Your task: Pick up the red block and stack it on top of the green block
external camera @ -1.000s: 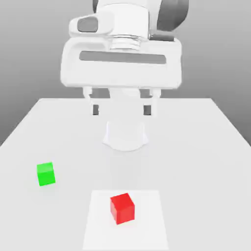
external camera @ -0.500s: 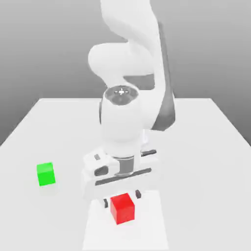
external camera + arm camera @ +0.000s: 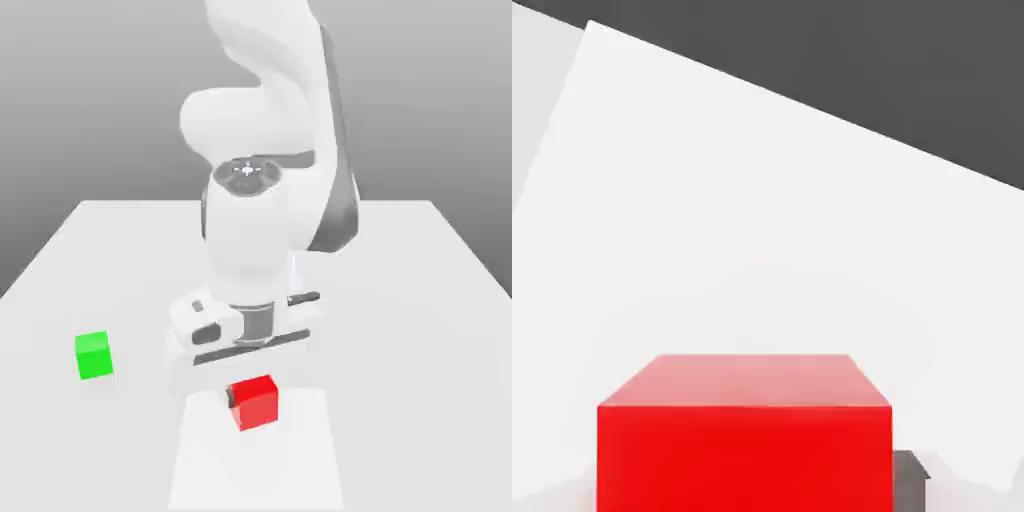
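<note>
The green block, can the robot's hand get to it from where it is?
Probably yes. The green block sits alone on the table, nothing beside or above it, and the gripper is down at the red block, to the exterior view's right.

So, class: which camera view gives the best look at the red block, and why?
The hand view: the red block looms close, with its top and front faces plain. The exterior view shows it smaller, on the table, partly tucked under the gripper.

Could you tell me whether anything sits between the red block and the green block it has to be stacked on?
Nothing visible does. The bare white table lies between the red block and the green block, which stands apart toward the exterior view's left with its top uncovered.
</note>
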You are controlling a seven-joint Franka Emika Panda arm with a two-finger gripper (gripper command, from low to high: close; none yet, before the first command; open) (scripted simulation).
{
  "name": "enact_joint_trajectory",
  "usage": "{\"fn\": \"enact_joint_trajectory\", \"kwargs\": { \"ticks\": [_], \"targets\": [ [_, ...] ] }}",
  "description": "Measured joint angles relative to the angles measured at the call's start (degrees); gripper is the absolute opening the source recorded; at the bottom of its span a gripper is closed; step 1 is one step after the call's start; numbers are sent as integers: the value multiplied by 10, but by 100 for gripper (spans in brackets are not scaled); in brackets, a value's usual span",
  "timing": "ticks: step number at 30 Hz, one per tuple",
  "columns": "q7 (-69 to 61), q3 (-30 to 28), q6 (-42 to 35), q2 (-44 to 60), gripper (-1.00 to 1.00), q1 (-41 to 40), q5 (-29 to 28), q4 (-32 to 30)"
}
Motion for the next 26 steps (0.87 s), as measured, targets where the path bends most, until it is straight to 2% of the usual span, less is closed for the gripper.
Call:
{"fn": "enact_joint_trajectory", "kwargs": {
  "ticks": [12,16,22,26],
  "targets": [
    [-243,-188,-56,-134,-100,-207,-101,-73],
    [-317,-224,-30,-102,-100,-180,-28,-76],
    [-407,-231,26,-28,-100,-140,99,-72],
    [-425,-230,68,12,-100,-136,124,-71]
  ]
}}
